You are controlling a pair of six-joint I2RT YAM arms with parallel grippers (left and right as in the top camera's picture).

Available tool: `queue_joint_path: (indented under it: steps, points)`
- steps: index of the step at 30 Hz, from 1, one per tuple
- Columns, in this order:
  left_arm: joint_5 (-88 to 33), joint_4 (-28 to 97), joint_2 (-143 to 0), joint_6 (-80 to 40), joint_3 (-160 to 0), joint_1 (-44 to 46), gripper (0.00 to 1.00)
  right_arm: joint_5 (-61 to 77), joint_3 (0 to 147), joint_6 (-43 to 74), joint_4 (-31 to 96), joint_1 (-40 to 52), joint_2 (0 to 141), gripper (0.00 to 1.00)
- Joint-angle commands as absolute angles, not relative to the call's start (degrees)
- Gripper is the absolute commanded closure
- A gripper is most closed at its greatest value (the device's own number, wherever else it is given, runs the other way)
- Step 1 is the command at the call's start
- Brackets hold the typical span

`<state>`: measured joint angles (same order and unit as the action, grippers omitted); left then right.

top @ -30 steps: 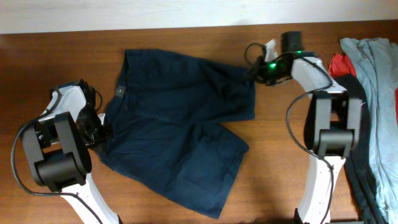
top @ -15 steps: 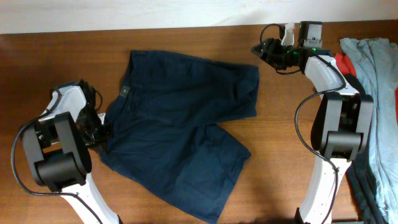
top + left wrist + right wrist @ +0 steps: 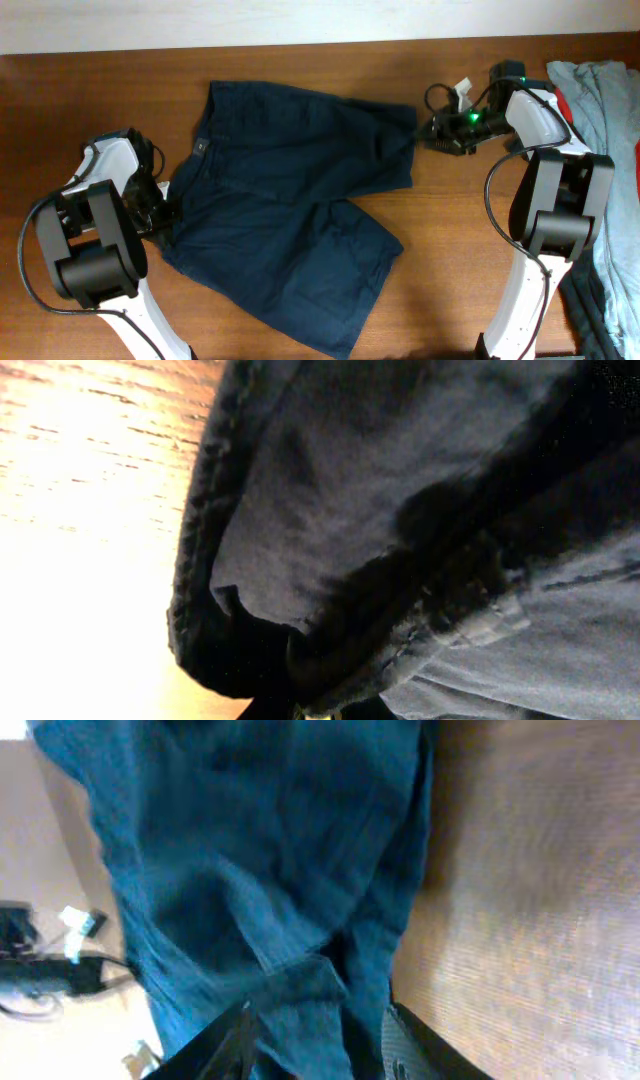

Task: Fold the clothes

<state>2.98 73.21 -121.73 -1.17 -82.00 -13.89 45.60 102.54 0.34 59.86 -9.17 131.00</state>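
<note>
One pair of navy shorts (image 3: 290, 200) lies spread out, wrinkled.

Shorts (image 3: 290, 200) in the middle of the surface (image 3: 450, 270), clothes pile (image 3: 605, 120) along the right edge

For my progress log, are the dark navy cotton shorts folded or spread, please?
Spread: the dark navy cotton shorts lie flat, both legs showing, unfolded.

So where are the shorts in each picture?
Overhead: shorts spread out, middle-left of the table.
Left wrist: shorts fill the right side, very close.
Right wrist: shorts cover the left side.
Shared landmark: the brown table beside them in every view.
</note>
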Motion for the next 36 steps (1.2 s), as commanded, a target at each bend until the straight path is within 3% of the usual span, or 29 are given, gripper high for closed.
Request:
queue_joint_path:
  steps: [1, 12, 14, 19, 22, 27, 36]
  points:
    - [2.5, 72.4, -122.5, -1.7, -81.7, -13.9, 0.91, 38.7, 102.7, -8.8, 63.0, -6.5, 128.9, 0.54]
    - [2.3, 72.6, -122.5, -1.7, -81.7, -13.9, 0.9, 26.3, 100.3, -4.5, 62.2, 1.0, 129.0, 0.56]
    - [2.3, 72.5, -122.5, -1.7, -81.7, -13.9, 0.91, 24.8, 100.3, -4.0, 62.7, 1.6, 129.0, 0.62]
    - [2.3, 72.7, -122.5, -1.7, -81.7, -13.9, 0.91, 24.8, 100.3, -4.1, 67.6, 1.7, 128.4, 0.88]
    - [2.3, 72.7, -122.5, -1.7, -81.7, -13.9, 0.9, 23.8, 100.3, -4.2, 71.1, 1.0, 126.9, 0.91]
    - [2.3, 72.5, -122.5, -1.7, -81.7, -13.9, 0.89, 19.9, 100.3, -5.0, 79.5, 0.7, 125.1, 0.91]
    - [2.3, 72.3, -122.5, -1.7, -81.7, -13.9, 0.86, 18.1, 100.3, -10.2, 84.8, 3.4, 125.1, 0.71]
